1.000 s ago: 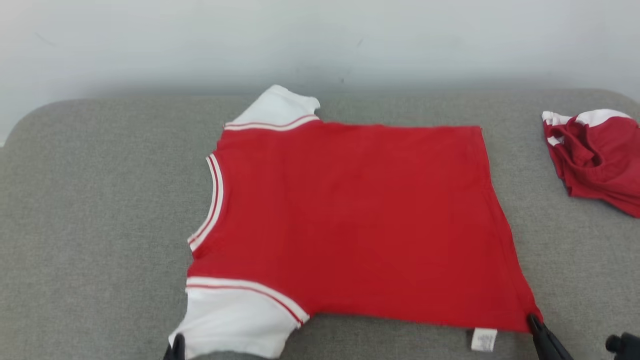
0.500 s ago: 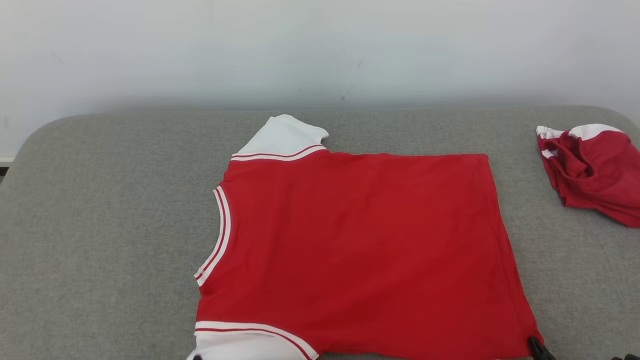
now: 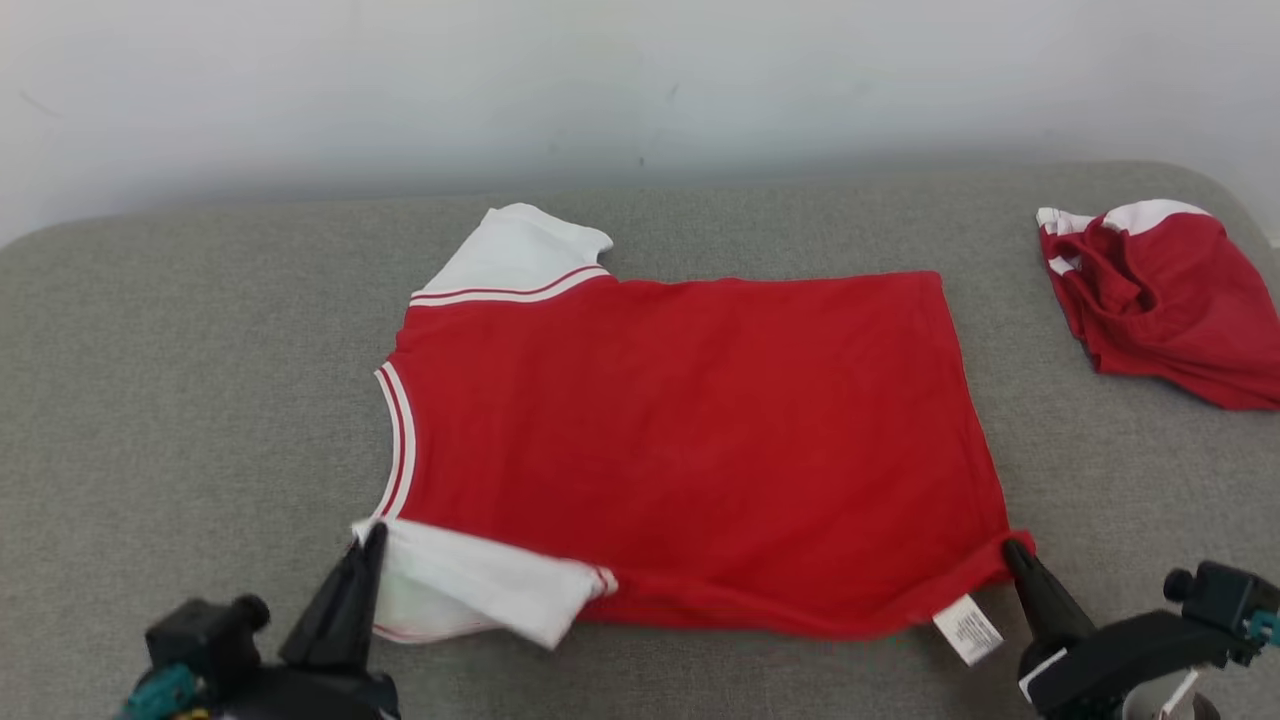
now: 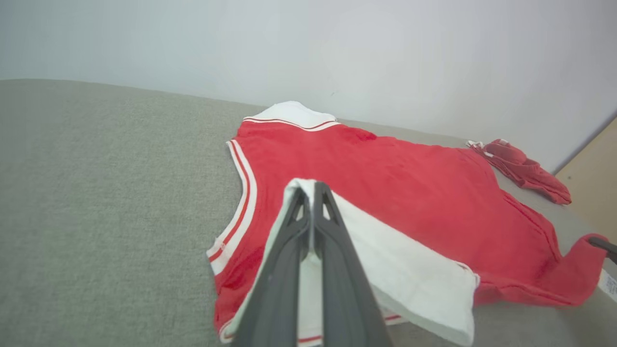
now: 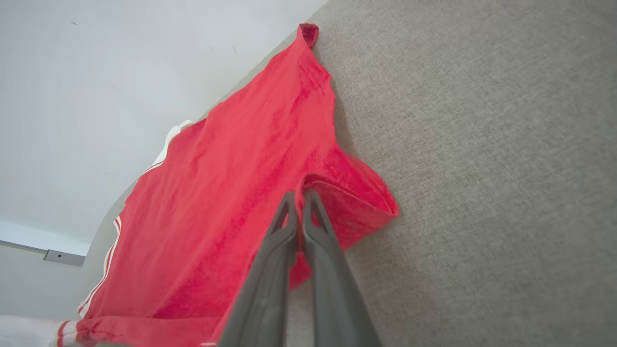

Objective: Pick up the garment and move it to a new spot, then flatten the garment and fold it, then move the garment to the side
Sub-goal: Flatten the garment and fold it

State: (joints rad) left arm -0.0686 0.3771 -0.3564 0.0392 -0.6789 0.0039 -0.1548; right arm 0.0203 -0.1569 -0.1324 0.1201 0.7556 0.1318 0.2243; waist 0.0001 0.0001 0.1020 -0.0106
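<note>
Two near corners of the red garment (image 3: 690,430) are pinched: the white sleeve (image 3: 470,590) by the closed left gripper (image 3: 372,532), the hem corner (image 3: 985,572) by the closed right gripper (image 3: 1012,548). Beyond, the body is spread flat on the grey cushion (image 3: 180,380); a crumpled red heap (image 3: 1165,300) is seen far right.

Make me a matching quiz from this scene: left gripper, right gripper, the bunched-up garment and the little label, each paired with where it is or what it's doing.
1 left gripper
2 right gripper
3 bunched garment
4 label

A white, at the shirt's near edge
B shut on the white sleeve
C far right of the grey surface
D shut on the red hem corner

Pairs: 1-B, 2-D, 3-C, 4-A
</note>
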